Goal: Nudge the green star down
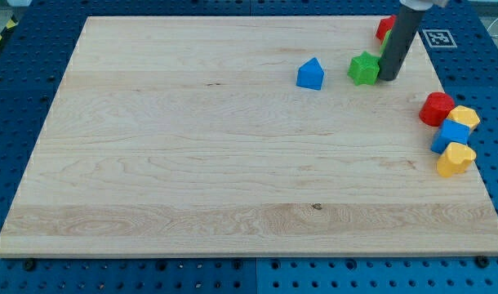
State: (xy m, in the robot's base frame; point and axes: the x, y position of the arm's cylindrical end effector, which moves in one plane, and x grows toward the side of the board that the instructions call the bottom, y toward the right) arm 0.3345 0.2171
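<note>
The green star-shaped block sits in the upper right part of the pale wooden board, near the view's top edge. Our rod is a straight dark cylinder with nothing to open or close and it holds nothing; my tip rests on the board right at the star's right side, touching or almost touching, we cannot tell which. Left of the star, a little apart, stands a blue block with a peaked house-like top. Behind the rod, at the board's top right corner, a red block shows partly, shape unclear since the rod covers part of it. Down the right edge, well apart from the star, we see a tight cluster: a red rounded block, a yellow block just beside it, a blue block under those, and a yellow heart-like block lowest, all touching or nearly so. The board lies on a blue perforated table, with a black-and-white marker tag by the top right corner.
</note>
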